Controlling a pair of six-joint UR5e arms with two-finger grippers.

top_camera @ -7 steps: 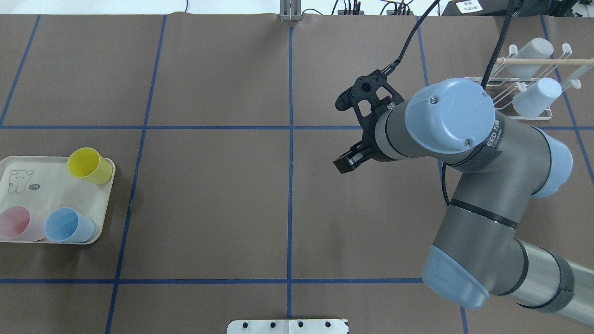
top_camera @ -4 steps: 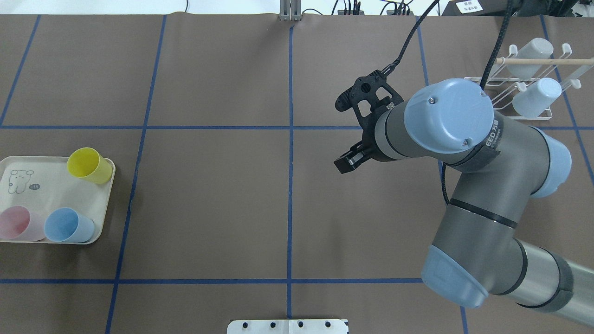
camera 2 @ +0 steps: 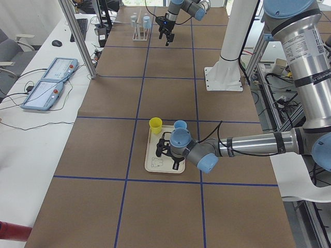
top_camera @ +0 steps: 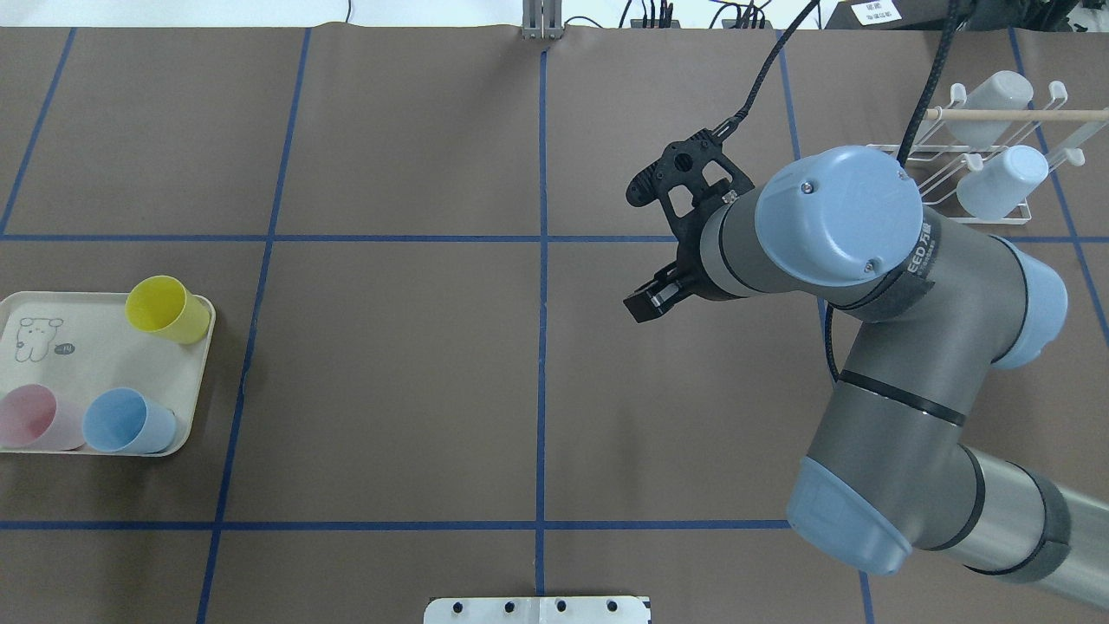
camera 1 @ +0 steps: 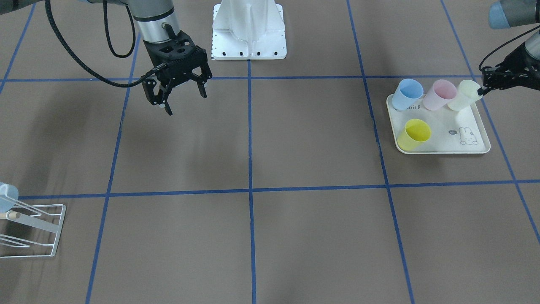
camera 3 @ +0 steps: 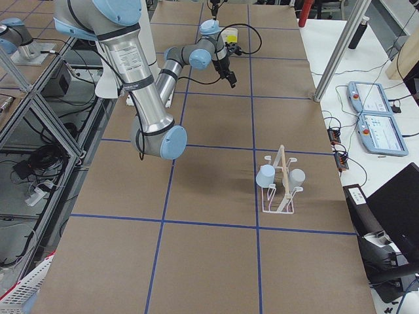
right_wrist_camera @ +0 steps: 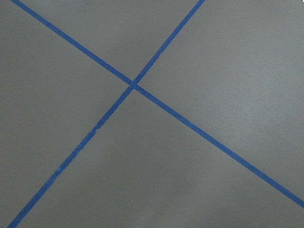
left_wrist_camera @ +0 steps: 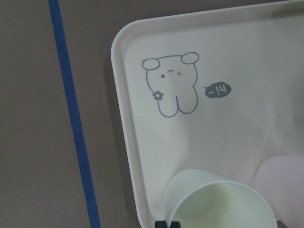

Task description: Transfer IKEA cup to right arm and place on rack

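Observation:
Several IKEA cups stand on the cream tray (camera 1: 464,145): yellow (camera 1: 413,134), blue (camera 1: 407,93), pink (camera 1: 439,95) and pale green (camera 1: 463,95). My left gripper (camera 1: 485,86) reaches in low from the tray's outer side, and one fingertip (left_wrist_camera: 167,223) is at the pale green cup's (left_wrist_camera: 221,202) rim. It grips the cup by the rim. The right arm's gripper (camera 1: 185,102) hangs open and empty above the bare table, far from the tray. The white wire rack (top_camera: 953,156) stands at the far right.
Two pale cups (top_camera: 1001,182) (top_camera: 988,100) sit upside down on the rack's prongs. The robot's white base plate (camera 1: 249,42) lies between the arms. Brown table cover with blue tape lines (right_wrist_camera: 133,85) spans the space between tray and rack.
The right arm has barely shifted and its gripper stays open. On the tray the pink cup looks very slightly shifted; the other cups have not moved.

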